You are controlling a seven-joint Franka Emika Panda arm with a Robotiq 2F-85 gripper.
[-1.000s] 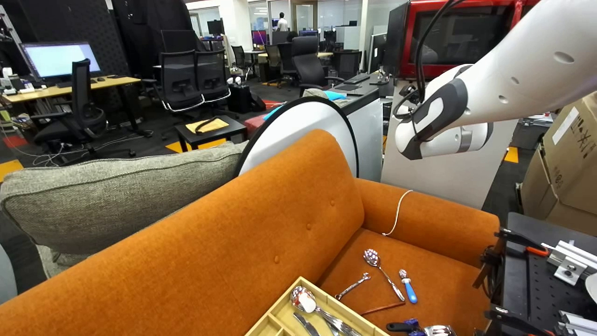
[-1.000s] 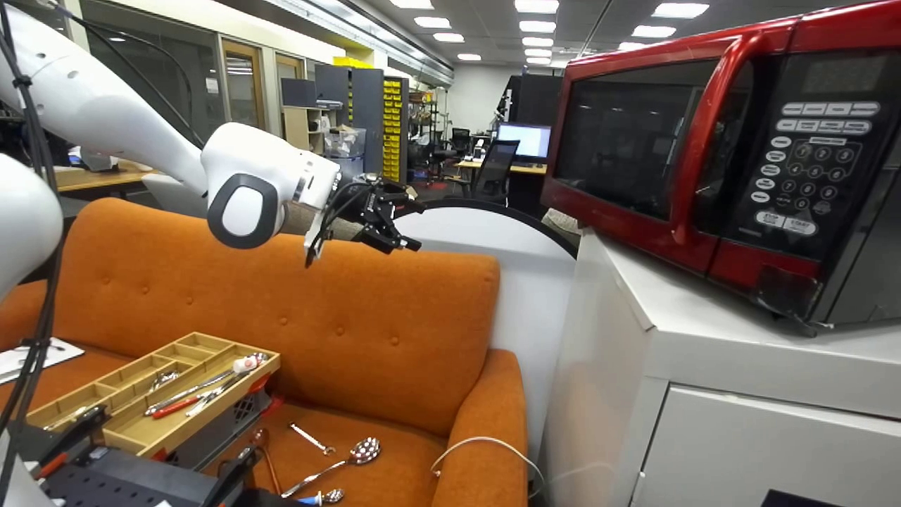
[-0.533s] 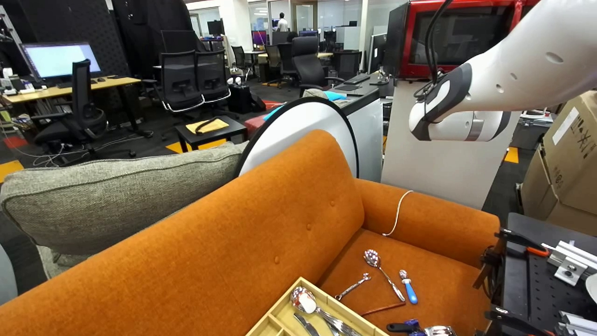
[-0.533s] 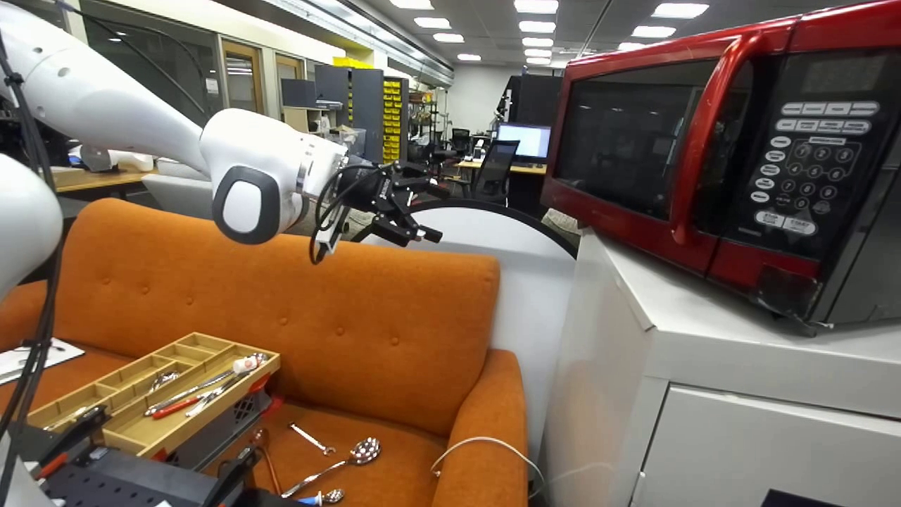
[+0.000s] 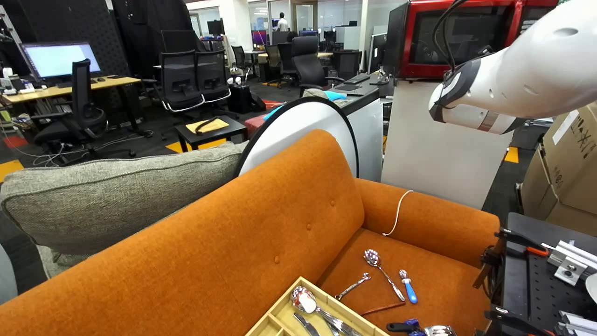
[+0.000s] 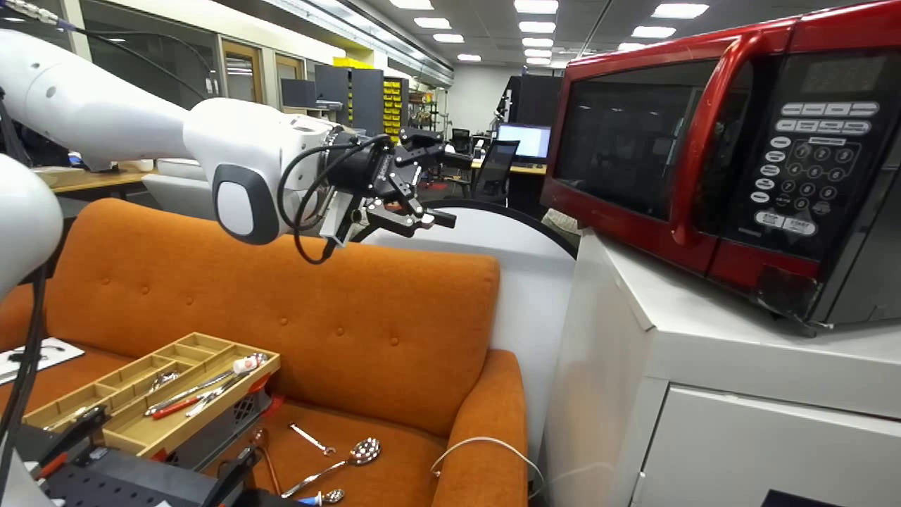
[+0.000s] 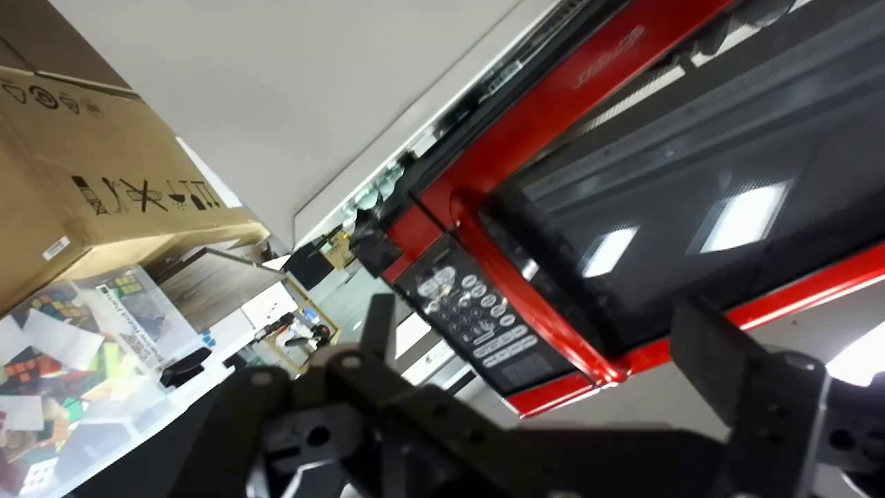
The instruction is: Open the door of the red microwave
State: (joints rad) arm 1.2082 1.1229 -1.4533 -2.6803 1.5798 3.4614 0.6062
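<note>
The red microwave [image 6: 764,243] stands on a white pedestal and also shows in an exterior view [image 5: 406,70]. Its door [image 6: 626,141] is closed, with a dark window and a curved red handle [image 6: 707,134]. My gripper [image 6: 450,190] is open and empty in the air left of the microwave, clearly apart from it. In the wrist view the open fingers [image 7: 546,342] frame the handle [image 7: 529,297] and the control panel from a distance, with the door [image 7: 691,173] at the upper right. In an exterior view [image 5: 503,84] the white arm mostly hides the gripper.
The white pedestal [image 6: 746,345] bears the microwave. An orange sofa [image 6: 338,310] lies below the arm, with several utensils on its seat. A wooden tray [image 6: 127,436] stands at the sofa's front. Cardboard boxes [image 7: 104,166] stand beside the pedestal. A round white panel [image 6: 464,224] stands behind the sofa.
The arm has moved and turned. In one exterior view the gripper has shifted right and up, closer to the microwave. The fingers stay open and the door stays closed.
</note>
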